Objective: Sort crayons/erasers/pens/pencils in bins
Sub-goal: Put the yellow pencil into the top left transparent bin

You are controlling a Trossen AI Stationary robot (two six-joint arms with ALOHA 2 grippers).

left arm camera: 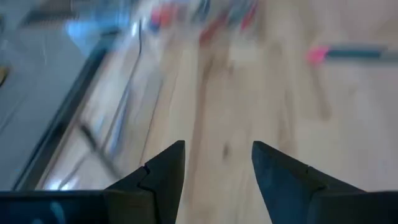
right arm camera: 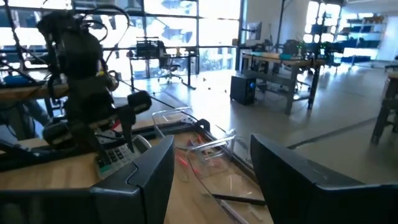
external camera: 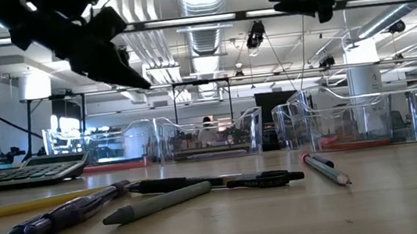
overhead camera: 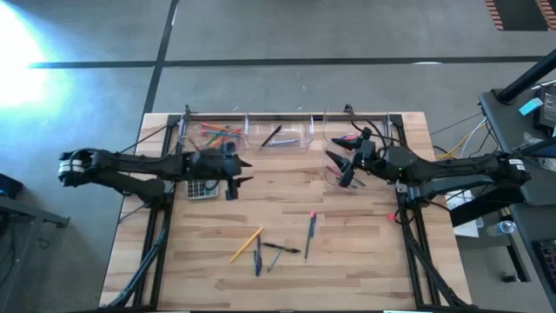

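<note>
Your left tool hung with its dark wedge-shaped fingers parted and empty above the grey calculator, and your right tool, likewise parted and empty, hovered over a clear plastic bin. Slim pens and a yellow pencil lay loose on the pale wood-plank surface, well apart from the rounded clear bins along its far edge.

The table is pale wood with a plank grain. The bins are clear plastic; the far-left one holds pencils in orange, red and green. On the wood lie a yellow pencil, dark pens and a grey pencil with a pink tip. The calculator is grey. Both arms are black.
</note>
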